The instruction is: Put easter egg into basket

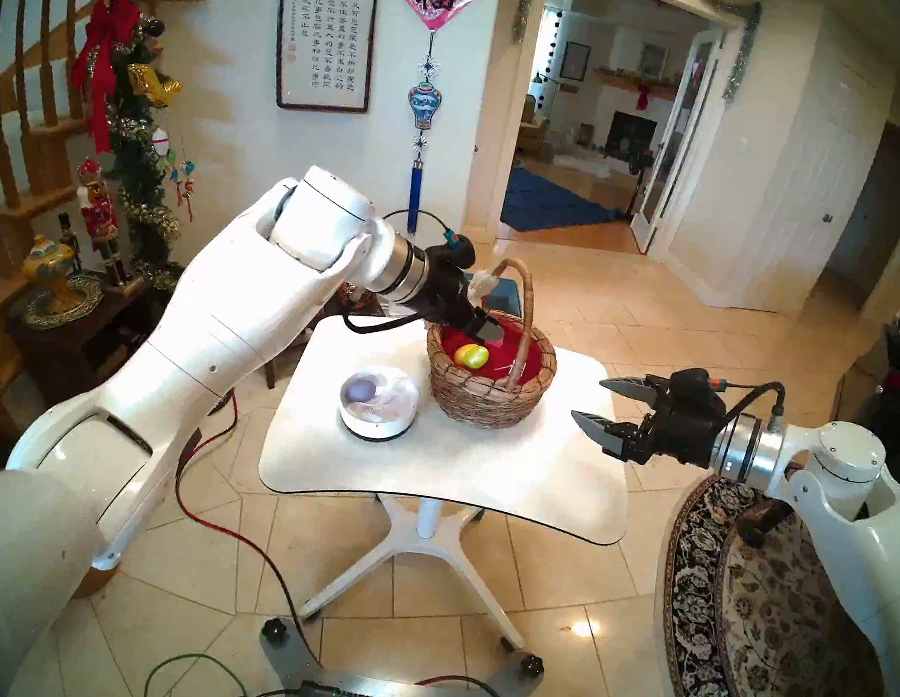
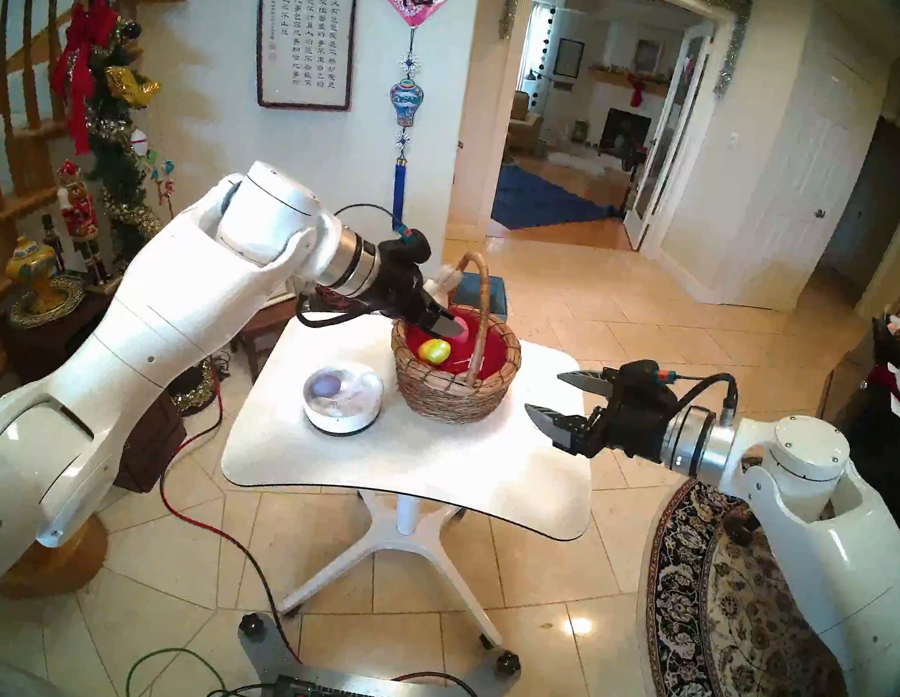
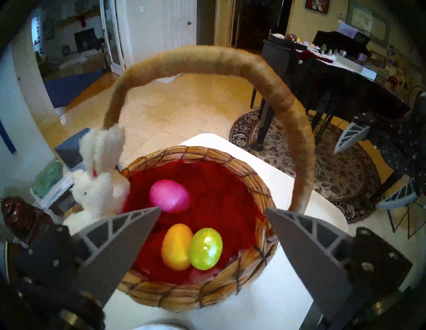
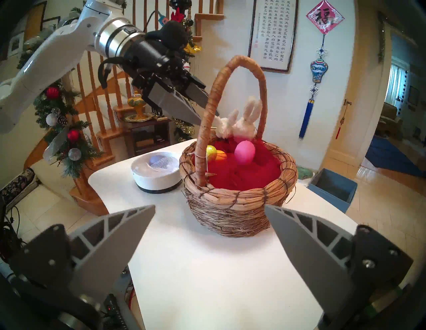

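holiday-decked hallway, white table (image 1: 437,469): the left gripper (image 3: 213,213) hangs spread wide and empty above the basket (image 3: 198,297), where pink egg (image 3: 170,195), orange egg (image 3: 175,247) and green egg (image 3: 205,248) lie on red lining; a purple egg (image 1: 360,389) waits in the bowl (image 1: 376,425); the right gripper (image 1: 602,408), open and empty, idles beside.

Red diamond wall hanging (image 4: 325,18): black character 福. Framed calligraphy scroll (image 1: 327,15): columns of Chinese text, too small to read.

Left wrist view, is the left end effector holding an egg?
No, the left end effector is open and empty above the basket.
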Controlling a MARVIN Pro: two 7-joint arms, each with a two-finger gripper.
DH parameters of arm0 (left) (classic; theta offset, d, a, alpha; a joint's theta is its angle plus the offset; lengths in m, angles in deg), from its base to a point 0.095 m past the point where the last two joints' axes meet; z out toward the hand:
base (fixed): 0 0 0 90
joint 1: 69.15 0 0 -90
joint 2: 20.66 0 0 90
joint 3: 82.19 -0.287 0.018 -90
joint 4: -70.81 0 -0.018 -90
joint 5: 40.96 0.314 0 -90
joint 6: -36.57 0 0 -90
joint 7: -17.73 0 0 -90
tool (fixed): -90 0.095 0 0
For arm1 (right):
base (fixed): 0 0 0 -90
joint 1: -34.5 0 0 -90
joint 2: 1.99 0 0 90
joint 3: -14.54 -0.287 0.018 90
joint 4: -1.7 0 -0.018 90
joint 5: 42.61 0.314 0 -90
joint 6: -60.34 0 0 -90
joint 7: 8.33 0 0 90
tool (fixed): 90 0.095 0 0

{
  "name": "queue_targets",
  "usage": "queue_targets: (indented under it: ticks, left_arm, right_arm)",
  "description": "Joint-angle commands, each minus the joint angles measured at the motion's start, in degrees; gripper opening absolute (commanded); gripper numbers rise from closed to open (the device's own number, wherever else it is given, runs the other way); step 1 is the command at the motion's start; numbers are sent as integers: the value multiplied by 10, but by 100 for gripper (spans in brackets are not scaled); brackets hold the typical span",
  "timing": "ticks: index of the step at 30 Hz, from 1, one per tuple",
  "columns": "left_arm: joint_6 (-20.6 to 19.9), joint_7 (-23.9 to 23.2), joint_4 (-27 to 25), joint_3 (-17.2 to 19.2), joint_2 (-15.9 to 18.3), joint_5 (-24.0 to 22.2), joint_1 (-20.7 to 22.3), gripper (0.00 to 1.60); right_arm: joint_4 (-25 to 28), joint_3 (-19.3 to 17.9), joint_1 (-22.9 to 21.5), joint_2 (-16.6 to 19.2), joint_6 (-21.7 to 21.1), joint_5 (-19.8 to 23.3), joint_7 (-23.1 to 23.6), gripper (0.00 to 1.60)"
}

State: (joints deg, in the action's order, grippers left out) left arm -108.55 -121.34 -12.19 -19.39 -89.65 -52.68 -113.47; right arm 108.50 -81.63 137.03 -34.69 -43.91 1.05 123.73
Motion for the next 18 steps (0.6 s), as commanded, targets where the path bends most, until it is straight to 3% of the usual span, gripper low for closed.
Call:
queue_targets:
  ticks: [1, 10, 18]
  left_arm:
    - [1, 2, -16, 39, 23, -12, -9, 160]
    - [1, 24, -82, 93, 55, -22, -65, 160]
    - [1, 51, -165, 123, 121, -12, -147, 160]
  right_arm:
    - [1, -3, 0, 2, 1, -1, 0, 160]
    - [1, -3, 0, 2, 1, -1, 0, 160]
    - [1, -2, 0, 2, 1, 0, 0, 160]
